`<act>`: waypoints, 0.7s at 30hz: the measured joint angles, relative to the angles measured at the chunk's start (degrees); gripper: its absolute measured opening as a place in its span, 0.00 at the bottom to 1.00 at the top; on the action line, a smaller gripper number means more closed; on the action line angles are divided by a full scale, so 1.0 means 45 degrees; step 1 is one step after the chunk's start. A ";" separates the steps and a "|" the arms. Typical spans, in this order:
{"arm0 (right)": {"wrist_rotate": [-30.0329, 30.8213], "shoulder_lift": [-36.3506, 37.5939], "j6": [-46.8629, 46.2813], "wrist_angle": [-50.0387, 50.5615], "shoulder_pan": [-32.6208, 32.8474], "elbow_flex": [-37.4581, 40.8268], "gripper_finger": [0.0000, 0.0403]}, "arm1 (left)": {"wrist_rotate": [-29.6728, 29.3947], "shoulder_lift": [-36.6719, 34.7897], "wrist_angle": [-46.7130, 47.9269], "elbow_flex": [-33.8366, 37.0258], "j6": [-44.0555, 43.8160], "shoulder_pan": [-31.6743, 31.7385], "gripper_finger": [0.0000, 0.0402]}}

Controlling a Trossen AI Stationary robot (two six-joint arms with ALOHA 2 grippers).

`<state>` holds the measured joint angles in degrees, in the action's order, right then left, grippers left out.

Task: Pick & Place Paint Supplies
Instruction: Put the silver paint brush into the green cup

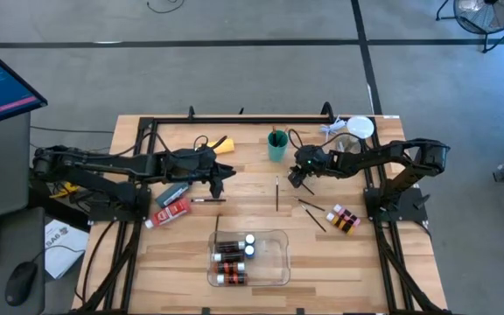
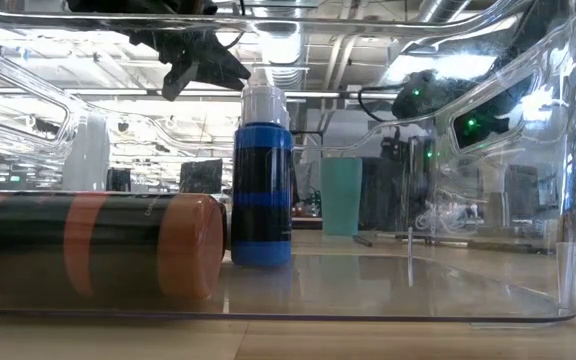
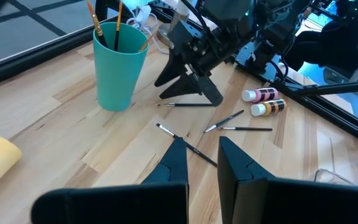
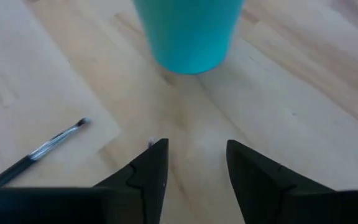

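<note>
High view: right end effector [image 1: 297, 178] released, empty, low over bench [image 1: 357, 271] beside teal cup [image 1: 276, 146]; paint brush [image 1: 276, 193] on bench nearby. Left end effector [image 1: 220, 179] clenched, empty, above brush [image 1: 206, 200]. Bottles [image 1: 232, 254] in clear tray [image 1: 280, 267].

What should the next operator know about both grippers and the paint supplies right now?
Left gripper: shut, empty, over mid-table.
Right gripper: open, empty, low over the wood just short of the teal cup.
Done: paint bottles in the clear tray; some brushes stand in the cup.
Left: loose paint brushes on the table between the arms, two small bottles on the right side, the red tube and grey tube and the yellow sponge on the left side.
</note>
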<state>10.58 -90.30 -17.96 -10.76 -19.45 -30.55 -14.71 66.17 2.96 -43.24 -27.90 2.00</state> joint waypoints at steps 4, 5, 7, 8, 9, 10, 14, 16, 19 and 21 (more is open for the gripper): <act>-0.0104 0.0000 0.0034 0.0010 0.0363 0.0000 0.37 | -0.0003 0.0000 0.0000 0.0000 -0.0005 0.0000 0.00; -0.0108 0.0000 0.0063 0.0010 0.0436 0.0000 0.37 | -0.0004 0.0000 0.0000 0.0000 -0.0005 0.0000 0.00; -0.0108 0.0000 0.0083 0.0013 0.0553 0.0000 0.36 | -0.0060 0.0000 0.0000 0.0000 -0.0005 0.0000 0.00; -0.0108 0.0000 0.0083 0.0018 0.0602 0.0000 0.36 | -0.0071 0.0000 0.0000 0.0000 -0.0005 0.0000 0.00; -0.0106 0.0000 0.0083 0.0047 0.0646 0.0000 0.36 | -0.0076 0.0000 0.0000 0.0000 -0.0005 0.0000 0.00; -0.0107 -0.0003 0.0083 0.0091 0.0669 0.0000 0.36 | -0.0076 0.0000 -0.0002 0.0000 -0.0007 0.0000 0.00; -0.0135 -0.0464 0.0045 -0.0582 0.0675 0.0353 0.36 | -0.0076 0.0000 -0.0005 0.0000 -0.0010 0.0000 0.00; -0.0280 -0.0762 -0.0294 -0.1056 0.0609 0.0626 0.37 | -0.0076 0.0000 -0.0010 0.0000 -0.0010 0.0005 0.00; -0.0256 -0.1085 -0.0461 -0.1722 0.0608 0.0869 0.37 | -0.0071 0.0000 -0.0023 0.0000 -0.0119 0.0000 0.00; -0.0295 -0.1077 -0.0466 -0.1724 0.0684 0.0876 0.37 | -0.0069 0.0000 -0.0034 0.0000 -0.0224 0.0000 0.00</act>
<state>9.25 -95.15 -20.05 -18.52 -16.37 -26.60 -15.02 66.17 2.81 -43.24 -28.91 2.00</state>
